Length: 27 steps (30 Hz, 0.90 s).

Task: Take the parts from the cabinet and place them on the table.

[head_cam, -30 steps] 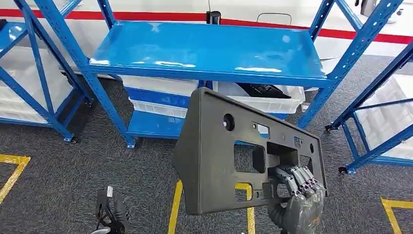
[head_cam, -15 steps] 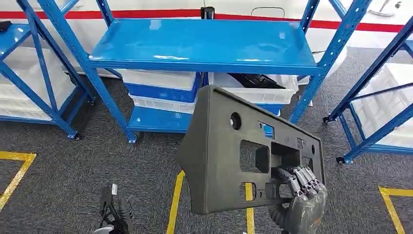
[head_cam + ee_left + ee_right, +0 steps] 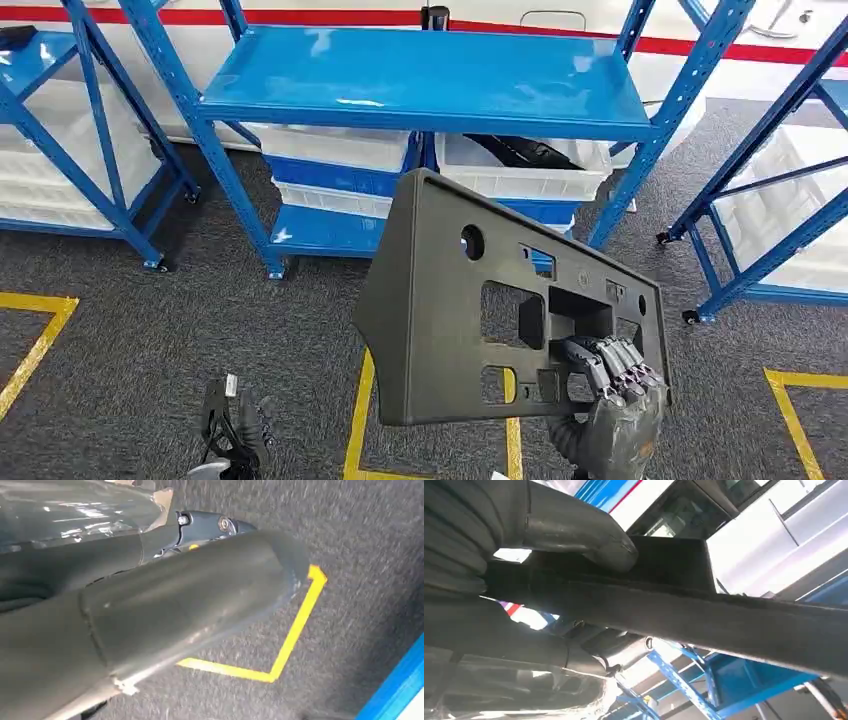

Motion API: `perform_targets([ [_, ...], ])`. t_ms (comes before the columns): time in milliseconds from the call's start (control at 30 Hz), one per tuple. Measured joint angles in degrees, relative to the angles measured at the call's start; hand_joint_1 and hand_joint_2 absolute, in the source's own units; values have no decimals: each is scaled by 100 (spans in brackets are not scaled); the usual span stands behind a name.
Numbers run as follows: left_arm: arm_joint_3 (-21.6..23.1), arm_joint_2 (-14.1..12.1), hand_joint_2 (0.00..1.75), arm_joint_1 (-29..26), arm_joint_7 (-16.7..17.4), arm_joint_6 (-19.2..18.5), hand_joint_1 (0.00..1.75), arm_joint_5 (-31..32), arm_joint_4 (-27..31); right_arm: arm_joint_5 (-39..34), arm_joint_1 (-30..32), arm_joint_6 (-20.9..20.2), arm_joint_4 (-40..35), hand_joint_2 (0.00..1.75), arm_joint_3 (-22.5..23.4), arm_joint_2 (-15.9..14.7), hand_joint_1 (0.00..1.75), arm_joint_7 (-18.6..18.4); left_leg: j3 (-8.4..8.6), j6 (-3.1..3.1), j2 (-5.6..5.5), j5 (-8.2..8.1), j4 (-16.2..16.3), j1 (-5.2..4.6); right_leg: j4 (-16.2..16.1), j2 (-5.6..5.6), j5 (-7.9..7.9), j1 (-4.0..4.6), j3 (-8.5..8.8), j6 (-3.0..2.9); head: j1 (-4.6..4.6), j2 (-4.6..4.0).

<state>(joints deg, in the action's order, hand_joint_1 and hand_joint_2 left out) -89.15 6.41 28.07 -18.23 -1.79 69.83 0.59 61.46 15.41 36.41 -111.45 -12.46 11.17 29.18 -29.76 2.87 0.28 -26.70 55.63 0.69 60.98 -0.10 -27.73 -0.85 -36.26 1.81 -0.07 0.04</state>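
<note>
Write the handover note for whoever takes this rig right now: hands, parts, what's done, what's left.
Right hand: holds the dark grey plastic panel near its lower corner, fingers hooked through a cutout; panel is tilted, in front of the blue rack.
Left hand: hangs low over the carpet, holding nothing as far as the head view shows.
Another dark part lies in a white bin on the rack's lower level.
Done: one panel is out of the rack.
Left: carry it to the table, put it down, then fetch the remaining part.

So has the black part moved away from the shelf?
Yes: the black part in the right hand sits farther below the blue shelf edge; the camera shifted too.
</note>
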Motion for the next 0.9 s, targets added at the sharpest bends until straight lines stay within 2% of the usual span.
perform_targets([
  [33,0,-4,0,-2,2,0,0,-2,0,11,5,0,2,175,0,-2,175,-6,-79,14,4,59,2,-11,499,2,-307,-4,-174,-39,9,0],
  [67,0,-2,0,-5,2,0,0,-2,0,11,4,0,2,175,0,-7,175,-18,-164,22,12,117,5,-19,1001,1,-542,-9,-340,-44,0,0],
  [100,0,-2,0,-10,2,0,0,-2,0,11,4,0,2,175,2,-9,175,-31,-241,18,18,172,11,-21,1349,1,-651,-9,-424,-18,11,0],
  [133,-2,0,0,-18,2,0,0,0,0,13,5,0,2,175,2,-15,175,-37,-313,8,23,225,12,-21,1459,1,-629,-9,-389,39,7,0],
  [167,0,0,0,-20,2,0,0,-2,0,18,4,0,2,175,2,-17,175,-37,-378,-5,29,274,18,-21,1314,1,-513,-9,-230,106,9,0],
  [200,0,2,0,-19,2,0,0,-2,0,20,4,0,2,175,2,-17,175,-37,-440,-23,28,319,30,-20,915,0,-334,-9,63,166,7,0],
  [233,0,4,0,-18,2,0,0,-2,0,20,2,0,2,175,2,-17,175,-37,-498,-50,28,355,53,-20,365,-2,-187,-12,436,193,9,0],
  [267,0,4,0,-16,2,0,0,-2,0,22,0,0,2,175,0,-17,175,-39,-539,-81,25,383,91,-23,-189,-3,-167,-22,807,167,7,0],
  [300,0,2,0,-14,2,0,0,-2,0,26,-7,0,0,175,0,-17,175,-37,-606,-115,23,409,136,-61,-564,4,-261,20,1044,112,18,0],
  [333,0,2,0,-15,2,0,0,0,0,26,7,0,0,175,2,-17,175,-42,-611,-154,28,461,125,-57,-491,17,-235,42,956,73,-11,2],
  [367,0,4,0,-16,2,-2,0,0,0,26,1,0,0,175,2,-17,175,-44,-625,-181,29,485,148,-55,-504,25,-227,43,857,53,9,0],
  [400,0,6,0,-17,2,-2,0,0,0,26,2,0,2,175,4,-17,175,-46,-638,-212,25,522,139,-51,-471,25,-215,52,835,25,-11,0],
  [433,0,2,0,-20,2,-2,0,0,0,26,1,0,2,175,7,-17,175,-46,-662,-240,16,543,148,-48,-495,15,-162,-19,812,-56,-11,0],
  [467,0,-11,0,-21,2,0,0,0,0,26,-6,0,2,175,9,-13,175,-46,-723,-274,-15,381,233,-15,-494,0,-109,-51,812,-121,-6,0],
  [500,0,-13,0,-23,4,0,0,0,0,26,-6,0,2,175,7,-11,175,-46,-805,-302,-16,47,469,-7,-492,-2,-47,-48,765,-222,-35,0],
  [533,0,-13,0,-22,4,-2,0,0,0,26,-7,0,2,175,7,-11,175,-48,-915,-336,-19,-286,845,2,-489,-10,2,-40,702,-260,-54,0],
  [567,0,-13,0,-25,4,-4,0,0,0,26,-8,0,2,175,7,-13,175,-57,-1064,-374,-19,-586,1355,7,-485,-14,62,-28,623,-272,-48,0],
  [600,0,-13,0,-30,4,-7,0,0,0,26,-8,0,2,175,7,-15,175,-70,-1152,-400,-19,-729,1732,15,-481,-14,109,-21,555,-272,-57,0],
  [633,0,-13,0,-38,4,-7,0,0,0,33,-8,0,4,175,7,-20,175,-90,-1146,-408,-19,-717,1915,22,-472,-13,154,-18,492,-260,-50,0],
  [667,0,-13,0,-41,4,-7,0,0,0,44,-10,0,4,175,7,-24,175,-103,-1033,-408,-17,-585,1857,34,-461,-11,191,-18,432,-244,-54,0],
  [700,0,-13,0,-40,4,-7,0,-2,0,48,-11,0,4,175,4,-28,175,-122,-794,-405,-16,-385,1563,49,-442,-10,224,-19,376,-228,-56,0],
  [733,0,-13,0,-35,4,-7,0,-2,0,57,-16,0,4,175,0,-31,175,-151,-426,-398,-16,-192,1051,59,-418,-8,249,-21,327,-193,-54,0],
  [767,0,-15,0,-27,4,-7,0,-7,0,64,-28,0,4,175,-2,-31,175,-164,-51,-374,-19,-123,524,65,-396,-5,269,-21,301,-164,-55,0],
  [800,0,-13,0,-10,4,-7,0,-20,0,64,-36,0,4,175,-4,-31,175,-168,202,-345,-34,-299,142,41,-381,-5,298,9,266,-122,-59,0],
  [833,0,-13,0,-10,0,-7,0,-20,0,68,-52,0,4,175,-20,-35,175,-177,167,-307,-52,-264,120,21,-393,-21,343,8,260,-84,-28,0],
  [900,0,-18,0,-15,0,-7,0,-20,0,77,-79,0,4,175,-39,-39,175,-177,102,-244,-53,-232,129,-20,-401,-23,413,-9,238,8,-43,0],
])
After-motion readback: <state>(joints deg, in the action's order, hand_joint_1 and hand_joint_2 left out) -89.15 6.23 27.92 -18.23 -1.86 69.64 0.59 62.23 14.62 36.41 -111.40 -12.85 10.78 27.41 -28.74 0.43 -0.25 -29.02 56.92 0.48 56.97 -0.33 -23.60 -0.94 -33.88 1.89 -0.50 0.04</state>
